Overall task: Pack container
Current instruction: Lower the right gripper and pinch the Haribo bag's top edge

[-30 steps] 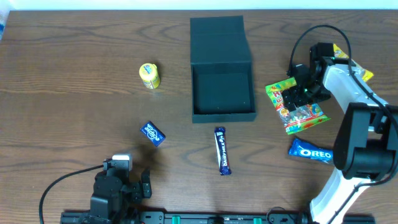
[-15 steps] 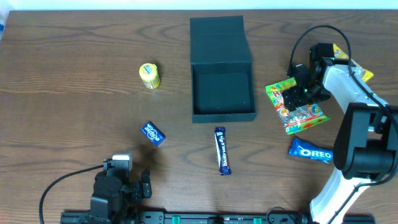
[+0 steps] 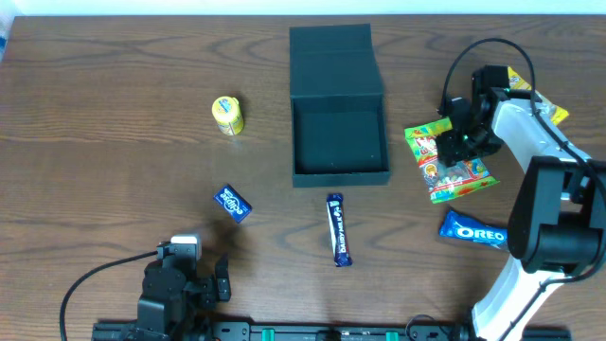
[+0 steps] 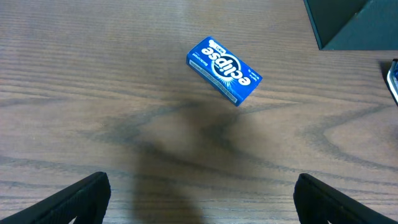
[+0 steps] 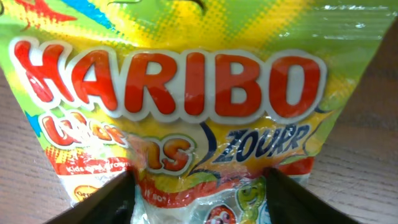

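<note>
**A:** Overhead first. Where's the dark teal-green square cardboard container (image 3: 339, 142)?

**B:** Mid-table, flap lid (image 3: 333, 59) lying open, nothing inside. The right gripper (image 3: 453, 144) sits near its right wall, over the green-and-yellow crinkly plastic Haribo bag (image 3: 456, 175). The box lies straight to that gripper's left, and the bag's long axis runs roughly near-to-far. The left gripper (image 3: 223, 280) is well apart (down by the table's front edge).

**A:** Left wrist?

**B:** Its 2 fingers (image 4: 81, 199) gape wide and hold nothing. A blue cardboard gum box (image 4: 224, 70) lies ahead.

**A:** Right wrist?

**B:** Its fingers (image 5: 106, 202) straddle the Haribo bag (image 5: 186, 93), with the film puckered between them. I think they're pinching it, though the contact is hidden.
</note>
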`<state>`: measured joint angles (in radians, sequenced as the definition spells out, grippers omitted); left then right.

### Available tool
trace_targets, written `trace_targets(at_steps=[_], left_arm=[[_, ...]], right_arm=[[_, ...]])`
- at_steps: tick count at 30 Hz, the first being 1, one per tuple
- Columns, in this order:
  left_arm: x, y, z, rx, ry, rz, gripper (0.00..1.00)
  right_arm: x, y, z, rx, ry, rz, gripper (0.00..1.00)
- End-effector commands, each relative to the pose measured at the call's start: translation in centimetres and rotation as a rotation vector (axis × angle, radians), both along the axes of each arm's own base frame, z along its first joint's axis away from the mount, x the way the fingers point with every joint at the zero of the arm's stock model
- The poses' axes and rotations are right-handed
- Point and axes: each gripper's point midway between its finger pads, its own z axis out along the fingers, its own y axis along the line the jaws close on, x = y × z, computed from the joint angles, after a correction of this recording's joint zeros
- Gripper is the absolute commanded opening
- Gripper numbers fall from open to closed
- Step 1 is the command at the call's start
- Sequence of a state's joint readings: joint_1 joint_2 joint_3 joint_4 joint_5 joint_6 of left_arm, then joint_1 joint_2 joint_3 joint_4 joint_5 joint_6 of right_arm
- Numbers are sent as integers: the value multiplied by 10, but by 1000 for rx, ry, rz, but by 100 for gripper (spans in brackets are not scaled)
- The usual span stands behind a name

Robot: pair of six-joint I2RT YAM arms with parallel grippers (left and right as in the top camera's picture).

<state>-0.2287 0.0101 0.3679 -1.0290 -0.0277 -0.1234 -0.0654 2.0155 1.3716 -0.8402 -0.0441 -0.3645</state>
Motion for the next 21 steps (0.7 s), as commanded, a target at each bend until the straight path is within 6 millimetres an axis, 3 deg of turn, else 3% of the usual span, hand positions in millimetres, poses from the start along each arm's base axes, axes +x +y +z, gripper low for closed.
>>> trace_targets(at_steps=[1,5,10,21], left_arm=[[-11,8,-15,27,66,33,95],[-11,8,-15,27,66,33,95],[-11,8,-15,27,66,33,95],[-11,8,-15,27,66,33,95]], right_arm=[[-10,0,-11,17,40,-21,57],[-10,0,-11,17,40,-27,52],[-10,0,-11,17,40,-27,34],[-10,1,-10,28,45,-71,17]])
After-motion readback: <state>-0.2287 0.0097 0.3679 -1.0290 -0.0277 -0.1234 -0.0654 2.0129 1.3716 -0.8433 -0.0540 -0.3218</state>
